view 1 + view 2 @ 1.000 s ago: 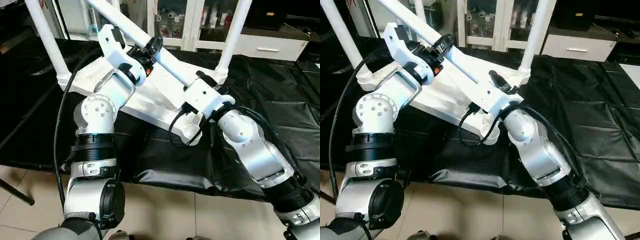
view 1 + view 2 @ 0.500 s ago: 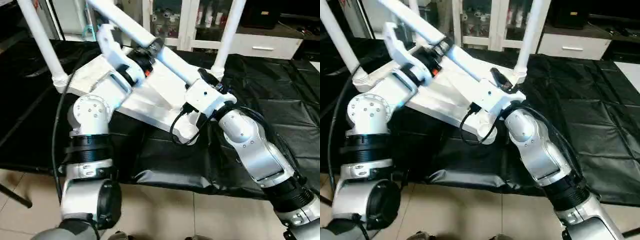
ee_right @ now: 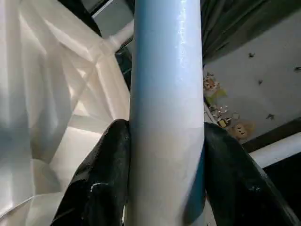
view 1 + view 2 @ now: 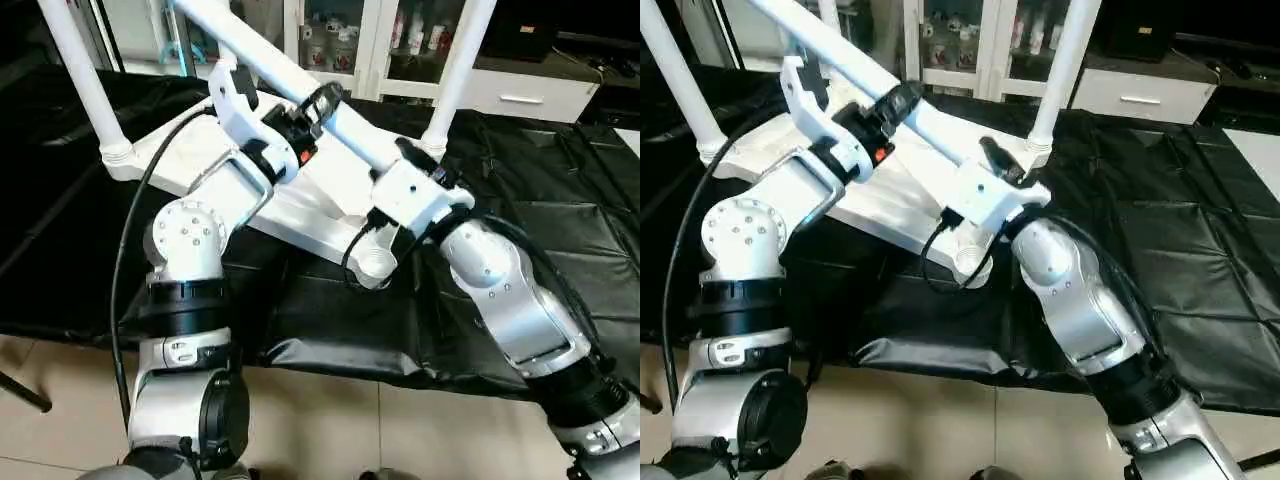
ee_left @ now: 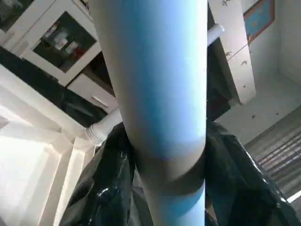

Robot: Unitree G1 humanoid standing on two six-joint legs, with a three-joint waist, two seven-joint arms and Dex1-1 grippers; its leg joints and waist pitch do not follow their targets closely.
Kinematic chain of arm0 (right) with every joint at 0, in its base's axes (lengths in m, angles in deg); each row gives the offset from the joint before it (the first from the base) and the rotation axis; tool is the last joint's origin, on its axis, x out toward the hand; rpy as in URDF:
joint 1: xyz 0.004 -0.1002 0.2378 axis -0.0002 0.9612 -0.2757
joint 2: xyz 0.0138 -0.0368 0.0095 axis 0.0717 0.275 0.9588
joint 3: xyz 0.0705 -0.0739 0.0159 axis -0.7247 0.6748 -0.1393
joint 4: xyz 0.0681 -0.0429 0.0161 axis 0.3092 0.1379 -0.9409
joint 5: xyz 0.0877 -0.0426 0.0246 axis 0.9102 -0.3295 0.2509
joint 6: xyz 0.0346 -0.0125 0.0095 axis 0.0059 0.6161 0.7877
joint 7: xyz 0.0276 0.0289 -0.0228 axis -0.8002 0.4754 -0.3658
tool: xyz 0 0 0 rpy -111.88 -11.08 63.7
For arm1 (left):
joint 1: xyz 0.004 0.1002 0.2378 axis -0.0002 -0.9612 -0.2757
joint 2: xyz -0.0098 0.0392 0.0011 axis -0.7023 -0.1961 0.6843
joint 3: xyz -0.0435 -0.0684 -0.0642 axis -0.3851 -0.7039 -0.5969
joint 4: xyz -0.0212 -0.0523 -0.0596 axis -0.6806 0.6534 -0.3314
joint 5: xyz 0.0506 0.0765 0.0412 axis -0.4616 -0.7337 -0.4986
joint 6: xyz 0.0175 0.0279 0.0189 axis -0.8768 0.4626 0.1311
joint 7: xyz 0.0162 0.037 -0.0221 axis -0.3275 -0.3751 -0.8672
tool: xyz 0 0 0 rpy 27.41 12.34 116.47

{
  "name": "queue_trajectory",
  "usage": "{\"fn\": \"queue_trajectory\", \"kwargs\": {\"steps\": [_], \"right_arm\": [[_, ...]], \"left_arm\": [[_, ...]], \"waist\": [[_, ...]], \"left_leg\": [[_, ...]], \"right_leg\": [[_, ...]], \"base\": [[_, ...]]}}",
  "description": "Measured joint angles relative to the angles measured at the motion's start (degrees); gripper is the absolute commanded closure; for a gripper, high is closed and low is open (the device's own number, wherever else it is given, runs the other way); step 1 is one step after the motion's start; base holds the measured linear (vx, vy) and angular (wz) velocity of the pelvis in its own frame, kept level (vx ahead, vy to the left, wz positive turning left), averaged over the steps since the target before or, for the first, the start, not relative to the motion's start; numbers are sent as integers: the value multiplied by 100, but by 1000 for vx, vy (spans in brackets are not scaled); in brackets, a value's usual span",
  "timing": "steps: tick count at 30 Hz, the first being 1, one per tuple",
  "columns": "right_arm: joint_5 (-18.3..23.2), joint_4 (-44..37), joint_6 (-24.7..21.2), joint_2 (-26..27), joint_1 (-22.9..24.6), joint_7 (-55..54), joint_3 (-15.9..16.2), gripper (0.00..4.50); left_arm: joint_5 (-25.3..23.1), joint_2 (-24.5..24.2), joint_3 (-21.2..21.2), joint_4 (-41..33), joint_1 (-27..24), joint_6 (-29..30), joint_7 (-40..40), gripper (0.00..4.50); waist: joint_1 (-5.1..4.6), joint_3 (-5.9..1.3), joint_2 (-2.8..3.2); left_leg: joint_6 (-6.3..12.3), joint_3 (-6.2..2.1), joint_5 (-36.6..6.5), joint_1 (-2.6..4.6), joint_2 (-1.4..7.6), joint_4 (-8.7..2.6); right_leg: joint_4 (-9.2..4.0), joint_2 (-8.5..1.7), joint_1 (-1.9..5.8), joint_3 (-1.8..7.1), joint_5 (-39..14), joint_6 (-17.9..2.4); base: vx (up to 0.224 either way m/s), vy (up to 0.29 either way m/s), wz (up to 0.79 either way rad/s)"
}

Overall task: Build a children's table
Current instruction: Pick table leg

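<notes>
Both clamped on one long tapered white tube leg (image 4: 300, 85): left gripper (image 4: 322, 102) higher, right gripper (image 4: 420, 165) lower. Slanted over upturned white plastic ribbed tabletop (image 4: 190, 160), near empty round corner socket (image 4: 375, 265).

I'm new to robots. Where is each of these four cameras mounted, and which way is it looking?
Left eye view: on the head, looking down over both silver forearms at the upturned table top and the slanted leg both hands grip.
Right eye view: beside it, same scene.
Left wrist view: along the left hand, black fingers hugging the leg.
Right wrist view: along the right hand, ribbed underside behind.
All four share that leg.
</notes>
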Motion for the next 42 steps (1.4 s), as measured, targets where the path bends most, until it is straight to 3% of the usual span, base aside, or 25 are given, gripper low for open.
{"fn": "queue_trajectory", "kwargs": {"steps": [6, 11, 25, 26, 28, 32, 38, 40, 42], "right_arm": [[-20, 46, -7, -12, -57, -5, -45, 269], [-76, 0, -13, 125, 1, -65, -116, 269], [-103, 47, 85, 381, 36, -27, -190, 269], [-66, 49, 104, 383, 30, -4, -206, 213], [10, 49, 149, 403, 29, 22, -225, 199], [414, -92, 614, 470, 29, 328, -279, 161], [1052, -202, 989, 553, 28, 775, -542, 118], [1515, -318, 919, 642, 28, 1095, -745, 105], [2332, -503, 174, 822, -27, 1470, -1112, 79]], "left_arm": [[-15, -97, 53, 376, 212, -141, 172, 264], [-13, -175, 87, 322, 280, -34, 168, 264], [-11, -272, 101, 282, 270, -60, 179, 264], [-11, -273, 101, 282, 270, -78, 182, 265], [-15, -277, 107, 282, 271, -141, 194, 265], [-388, -458, 183, 406, 271, -348, 196, 268], [-523, -564, 205, 514, 271, -454, 222, 273], [-539, -594, 211, 520, 271, -454, 240, 273], [-638, -707, 336, 525, 271, -444, 440, 273]], "waist": [[-5, 0, 27], [5, -3, 90], [53, 0, 95], [59, 0, 95], [63, 0, 95], [49, 0, 98], [68, 0, 98], [72, 0, 98], [69, 0, 98]], "left_leg": [[-1, -5, 1, 3, 1, 0], [-1, -8, 0, 5, 3, -1], [-2, -7, 1, 8, 2, -1], [-2, -7, 1, 7, 2, -1], [-2, -7, 1, 8, 2, -1], [-2, -8, 1, 10, 3, -1], [-2, -8, 1, 9, 3, 0], [-1, -7, 1, 8, 3, 0], [0, -7, 1, 9, 3, 0]], "right_leg": [[5, 2, 2, -3, 3, -1], [6, 4, 2, -6, 4, -3], [6, 4, 3, -3, 7, -8], [6, 4, 4, -4, 7, -8], [6, 4, 3, -3, 7, -8], [8, 4, 3, -4, 7, -8], [7, 4, 4, -4, 7, -8], [6, 4, 4, -3, 7, -8], [8, 3, 4, -4, 8, -9]], "base": [[0, 0, 0], [0, 0, 0], [0, 0, 0], [0, 0, 0], [0, 0, 0], [0, 0, 0], [0, 0, 0], [0, 0, 0], [0, 0, 0]]}}
